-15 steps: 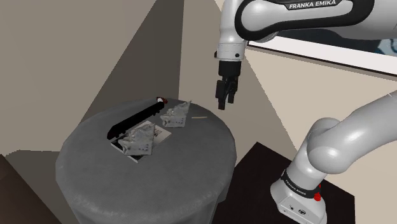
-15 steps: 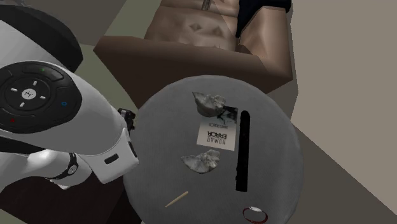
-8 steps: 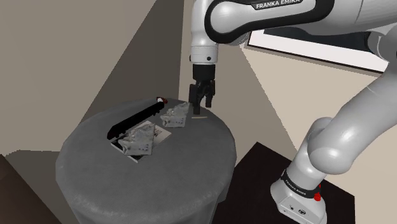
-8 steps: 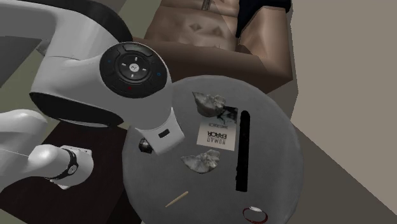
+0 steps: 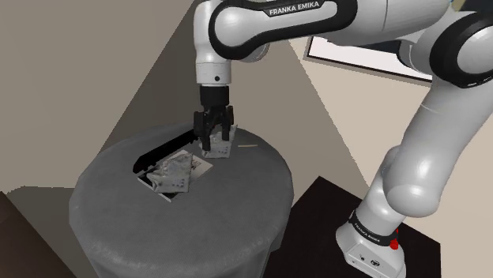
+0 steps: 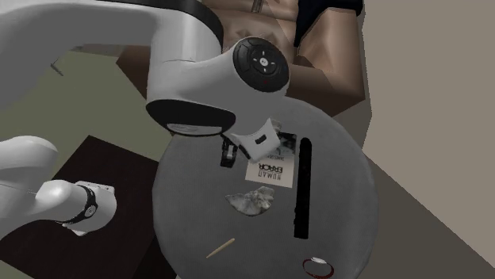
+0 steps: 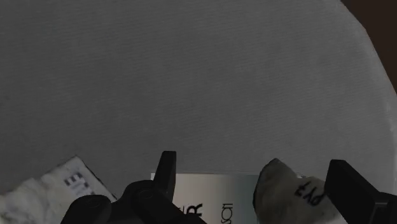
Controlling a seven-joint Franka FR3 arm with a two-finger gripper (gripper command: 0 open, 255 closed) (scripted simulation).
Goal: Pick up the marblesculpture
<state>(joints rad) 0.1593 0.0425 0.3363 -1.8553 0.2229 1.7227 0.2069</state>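
Over the last second the white arm (image 5: pixel 229 35) has swung in from beyond the rim on the shoulder view's right and come down low over the round grey table (image 5: pixel 182 229). That is the one real change, and nothing on the tabletop has shifted. The long black bar (image 6: pixel 302 186) and the white printed card (image 6: pixel 270 170) lie where they lay. The black gripper (image 5: pixel 213 136) now hangs just above the marble sculpture (image 5: pixel 224 150), which sits at the end of the card toward the shoulder view's left. Its fingers are spread wide and pinch nothing. In the wrist view the gripper (image 7: pixel 254 164) has the marble sculpture (image 7: pixel 286 191) between its fingers, much nearer one than the other; whether it touches that finger we cannot tell. A second, similar sculpture (image 6: pixel 252 200) rests at the card's other end, apart from the hand. We judge the approach nearly done: a little centring, a short descent, then the close.
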